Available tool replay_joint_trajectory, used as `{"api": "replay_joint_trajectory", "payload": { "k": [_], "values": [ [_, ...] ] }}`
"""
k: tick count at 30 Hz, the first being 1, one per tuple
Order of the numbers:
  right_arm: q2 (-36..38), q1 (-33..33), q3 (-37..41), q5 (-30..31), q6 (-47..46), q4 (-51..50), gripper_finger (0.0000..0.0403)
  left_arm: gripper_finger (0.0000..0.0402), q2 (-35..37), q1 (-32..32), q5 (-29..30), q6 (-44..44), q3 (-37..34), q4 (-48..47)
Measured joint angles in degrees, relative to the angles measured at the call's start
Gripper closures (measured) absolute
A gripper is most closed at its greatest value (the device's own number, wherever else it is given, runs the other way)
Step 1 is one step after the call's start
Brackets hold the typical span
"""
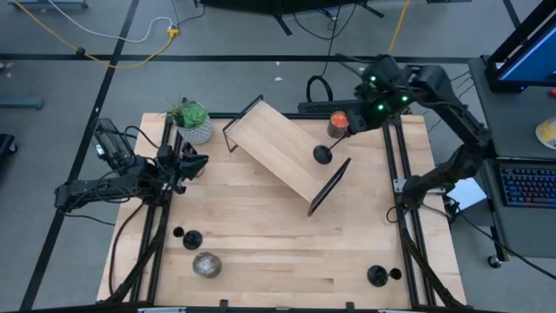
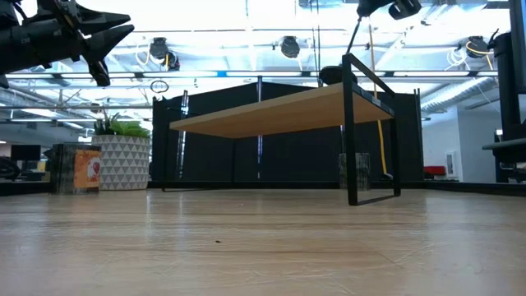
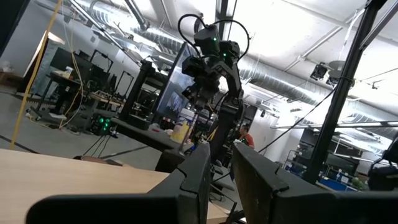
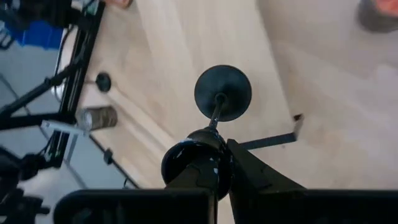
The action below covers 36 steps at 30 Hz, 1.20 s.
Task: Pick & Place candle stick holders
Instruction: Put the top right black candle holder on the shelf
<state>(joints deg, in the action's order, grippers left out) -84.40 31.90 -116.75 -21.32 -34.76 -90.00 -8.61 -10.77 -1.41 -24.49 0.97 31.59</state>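
A black candle stick holder (image 1: 323,155) is in my right gripper (image 4: 221,162), over the slanted wooden shelf (image 1: 278,152) at mid-table. In the low view its round base (image 2: 333,74) is at the shelf's top board. A second holder (image 1: 191,239) stands on its base at the near left of the table. A third (image 1: 377,276) stands at the near right. My left gripper (image 1: 198,162) hovers open and empty near the table's left edge, beside the plant. My right gripper pinches the holder's cup top (image 4: 196,163) between its two fingers, coming from above. The stem slants down from the cup to the round base (image 4: 222,93), so the holder is tilted. I cannot tell whether the base touches the shelf board or is just above it.
A potted plant (image 1: 193,122) stands at the far left. An orange jar (image 1: 338,124) stands at the far side near my right gripper. A grey jar (image 1: 206,264) lies near the front left. The shelf's black end frames (image 1: 328,187) stick up.
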Motion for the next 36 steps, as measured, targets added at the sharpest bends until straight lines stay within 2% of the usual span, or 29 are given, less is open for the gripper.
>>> {"api": "replay_joint_trajectory", "payload": {
  "k": [5, 10, 21, 26, 36],
  "values": [
    [-0.8, -2.1, 0.0, 0.9, -0.6, 0.0, 0.0398, 0.0330, 0.0, 0.0, 0.0, 0.0, 0.0, -0.1],
    [-0.2, -2.8, 0.7, 5.0, -0.8, 0.1, 0.0398, 0.0330, 0.0, 0.0, 0.0, 0.0, 0.0, -0.1],
    [3.4, -2.8, 9.9, 5.0, -1.0, -0.1, 0.0398, 0.0330, 0.0, 0.0, 0.0, 0.0, 0.0, -0.1],
    [3.7, -2.8, 10.7, 4.9, -0.1, 0.1, 0.0398, 0.0330, 0.0, 0.0, 0.0, 0.0, 0.0, -0.1],
    [3.7, -2.7, 10.8, 6.3, 0.6, 0.0, 0.0365, 0.0330, 0.0, 0.0, 0.0, -0.1, 0.0, -0.1]
  ]
}}
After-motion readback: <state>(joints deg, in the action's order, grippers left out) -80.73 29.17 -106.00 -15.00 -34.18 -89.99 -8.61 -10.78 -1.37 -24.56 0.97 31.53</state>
